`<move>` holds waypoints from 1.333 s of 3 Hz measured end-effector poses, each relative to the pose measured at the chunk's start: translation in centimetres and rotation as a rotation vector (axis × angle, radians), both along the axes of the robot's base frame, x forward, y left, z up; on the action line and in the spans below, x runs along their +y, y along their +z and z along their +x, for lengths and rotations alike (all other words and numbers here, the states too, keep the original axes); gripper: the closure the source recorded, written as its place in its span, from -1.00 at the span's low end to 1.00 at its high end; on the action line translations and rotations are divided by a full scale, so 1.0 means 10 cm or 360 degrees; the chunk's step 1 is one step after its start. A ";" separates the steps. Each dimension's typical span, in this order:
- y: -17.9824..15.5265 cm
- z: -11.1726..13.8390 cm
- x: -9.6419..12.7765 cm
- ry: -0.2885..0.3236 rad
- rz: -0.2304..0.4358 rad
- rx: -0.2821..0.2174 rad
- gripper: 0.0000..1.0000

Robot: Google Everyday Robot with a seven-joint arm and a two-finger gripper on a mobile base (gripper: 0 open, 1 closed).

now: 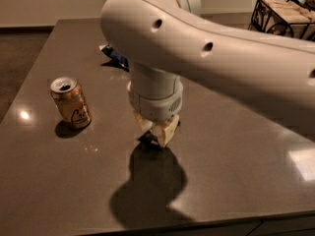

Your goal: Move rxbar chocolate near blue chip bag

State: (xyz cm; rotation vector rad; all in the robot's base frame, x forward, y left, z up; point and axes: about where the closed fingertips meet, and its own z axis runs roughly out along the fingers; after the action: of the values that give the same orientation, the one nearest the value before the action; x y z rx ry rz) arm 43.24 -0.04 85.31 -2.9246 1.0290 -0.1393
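Observation:
My gripper (156, 134) hangs from the big white arm over the middle of the dark table (236, 171), fingers pointing down. A small dark piece of the rxbar chocolate (147, 140) shows between the cream fingertips (166, 132), just above the table with a shadow below it. The gripper looks shut on the bar. The blue chip bag (114, 55) lies on the far side of the table, behind the arm. Only its blue and white left end shows; the rest is hidden by the arm.
A gold drink can (71, 103) stands upright at the left of the table. A black wire basket (283, 14) with tan contents stands at the back right. The table's front edge runs along the bottom of the view.

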 end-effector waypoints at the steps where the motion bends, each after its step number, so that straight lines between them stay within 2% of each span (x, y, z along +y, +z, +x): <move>1: 0.13 0.41 0.06 -0.0218 0.0046 -0.0128 1.00; 2: 0.26 0.91 0.12 -0.0423 0.0101 -0.0260 1.00; 3: 0.39 1.33 0.17 -0.0572 0.0142 -0.0351 1.00; 4: 0.46 1.58 0.21 -0.0665 0.0163 -0.0435 1.00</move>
State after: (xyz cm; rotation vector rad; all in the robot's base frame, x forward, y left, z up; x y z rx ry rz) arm 59.02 2.09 89.90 -2.4691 1.5213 -0.4666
